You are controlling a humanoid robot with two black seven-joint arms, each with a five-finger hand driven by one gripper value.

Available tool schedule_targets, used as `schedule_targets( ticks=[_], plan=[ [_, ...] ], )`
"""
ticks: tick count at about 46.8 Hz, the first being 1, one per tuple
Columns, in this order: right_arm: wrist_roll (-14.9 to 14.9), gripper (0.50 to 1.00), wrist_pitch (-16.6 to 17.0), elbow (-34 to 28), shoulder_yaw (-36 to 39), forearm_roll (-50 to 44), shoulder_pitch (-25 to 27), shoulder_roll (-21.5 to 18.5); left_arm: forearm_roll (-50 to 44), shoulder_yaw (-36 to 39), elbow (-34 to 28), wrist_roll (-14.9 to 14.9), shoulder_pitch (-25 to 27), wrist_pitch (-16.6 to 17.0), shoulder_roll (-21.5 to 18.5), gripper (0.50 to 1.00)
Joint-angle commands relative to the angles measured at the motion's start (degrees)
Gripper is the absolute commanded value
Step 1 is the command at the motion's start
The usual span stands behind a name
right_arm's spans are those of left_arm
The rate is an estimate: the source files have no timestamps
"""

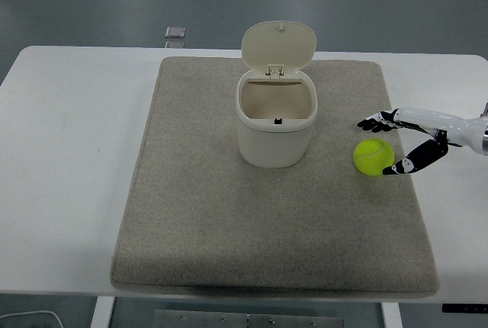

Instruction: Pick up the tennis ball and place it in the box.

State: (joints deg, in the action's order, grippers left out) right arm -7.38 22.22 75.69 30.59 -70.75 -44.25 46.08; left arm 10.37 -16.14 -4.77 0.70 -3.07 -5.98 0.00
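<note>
Right robot hand [396, 145] spread open around tennis ball [374, 156] on mat [191, 213], grasping nothing yet; box [276, 122] lid up, ready to receive.

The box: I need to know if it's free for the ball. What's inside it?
The box stands with its lid up; only bare inner walls show. Its floor is hidden by the front wall. The tennis ball lies outside, on the mat.
</note>
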Motion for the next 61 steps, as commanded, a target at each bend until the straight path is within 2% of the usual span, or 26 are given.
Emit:
schedule_targets(
  ticks=[1, 18, 23, 26, 31, 42, 51, 57, 61],
  plan=[
    [0.0, 0.909, -0.3, 0.0, 0.0, -0.6, 0.4, -0.5, 0.0, 0.1, 0.0, 0.0, 0.0, 0.0, 0.0, 0.992],
    [-0.5, 0.913, -3.4, -0.5, -0.2, -3.5, 1.4, -1.4, 0.0, 0.0, -0.1, 0.0, 0.0, 0.0, 0.0, 0.992],
    [-1.1, 0.901, -4.0, -0.5, -0.3, -3.7, 1.6, -1.8, 0.0, 0.1, 0.0, 0.0, 0.0, 0.0, 0.0, 0.992],
    [-1.1, 0.868, -4.0, -0.5, -0.4, -3.7, 1.6, -1.9, 0.0, 0.1, 0.0, 0.0, 0.0, 0.0, 0.0, 0.992],
    [-1.1, 0.846, -4.0, -0.5, -0.4, -4.0, 1.6, -2.0, 0.0, 0.0, 0.0, 0.0, 0.0, 0.0, 0.0, 0.992],
    [-1.8, 0.727, -3.6, -0.6, -0.4, -5.4, 1.6, -2.0, 0.0, 0.0, 0.0, -0.1, 0.0, 0.0, 0.0, 0.992],
    [-2.3, 0.715, -3.3, -0.7, -0.4, -5.3, 1.6, -2.0, 0.0, 0.1, 0.0, 0.0, 0.0, 0.0, 0.0, 0.992],
    [-2.3, 0.642, -3.3, -0.8, -0.4, -5.3, 1.6, -2.0, 0.0, 0.0, 0.0, 0.0, 0.0, 0.0, 0.0, 0.992],
    [-2.3, 0.556, -3.1, -0.8, -0.3, -5.2, 1.5, -1.8, 0.0, 0.0, 0.0, 0.0, 0.0, 0.0, 0.0, 0.992]
  ],
)
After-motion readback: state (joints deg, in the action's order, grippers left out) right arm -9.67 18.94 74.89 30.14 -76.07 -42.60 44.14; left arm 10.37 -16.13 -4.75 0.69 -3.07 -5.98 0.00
